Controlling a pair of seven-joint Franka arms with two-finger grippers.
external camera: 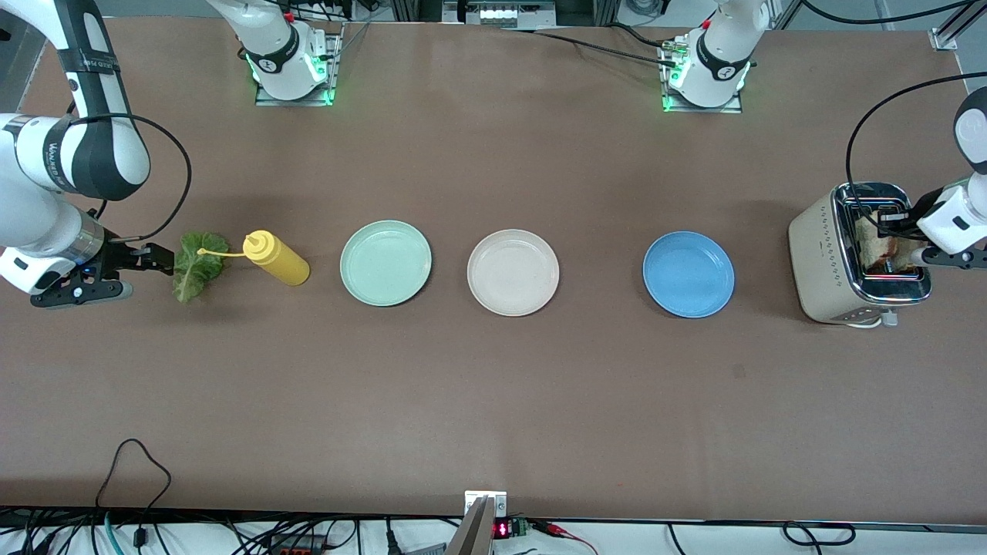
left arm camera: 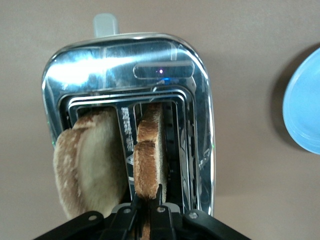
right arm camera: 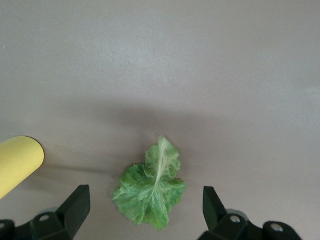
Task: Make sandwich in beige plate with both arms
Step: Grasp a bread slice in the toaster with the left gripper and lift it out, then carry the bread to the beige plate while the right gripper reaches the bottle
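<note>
three plates are counted: mint green plate [external camera: 385, 263], beige plate [external camera: 513, 272], blue plate [external camera: 688, 274]; two bread slices [left arm camera: 149, 159], one lettuce leaf [external camera: 197, 267], one yellow bottle [external camera: 276, 258], one toaster [external camera: 829, 258].

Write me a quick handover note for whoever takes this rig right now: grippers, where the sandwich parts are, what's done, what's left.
Left gripper: shut on one bread slice standing in the toaster; second bread slice stands in the other slot.
Right gripper: open, over the lettuce leaf, which lies flat on the table beside the yellow squeeze bottle.
Beige plate: bare, between the mint green plate and blue plate.
Done: first slice gripped.
Left: bread on the beige plate, lettuce on it, second slice on top.
</note>
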